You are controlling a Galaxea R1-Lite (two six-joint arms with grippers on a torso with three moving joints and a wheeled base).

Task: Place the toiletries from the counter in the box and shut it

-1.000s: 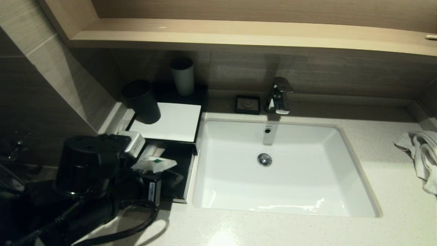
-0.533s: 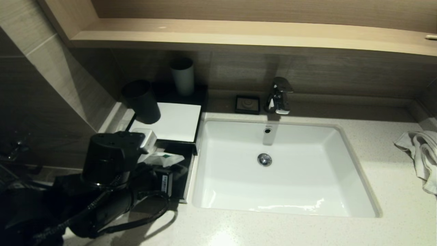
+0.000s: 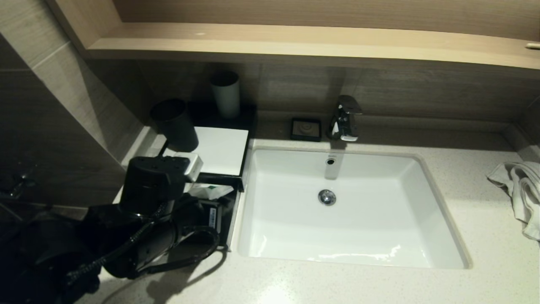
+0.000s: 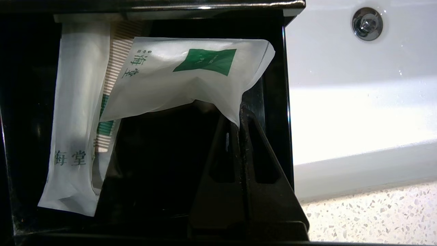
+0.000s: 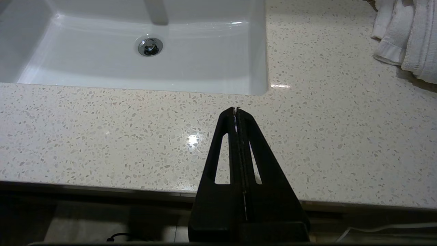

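While pinched in L claw (image 4: 239, 116), sachet (image 4: 191, 75) hangs over box (image 4: 273, 85) drawer.

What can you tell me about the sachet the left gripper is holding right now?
The sachet is white, translucent, crinkled plastic with a green square label and green printed characters. The shut left gripper pinches one corner, so it hangs skewed over the black box's open drawer. It overlaps a long thin sachet and a comb-like item already lying inside, beside the sink.
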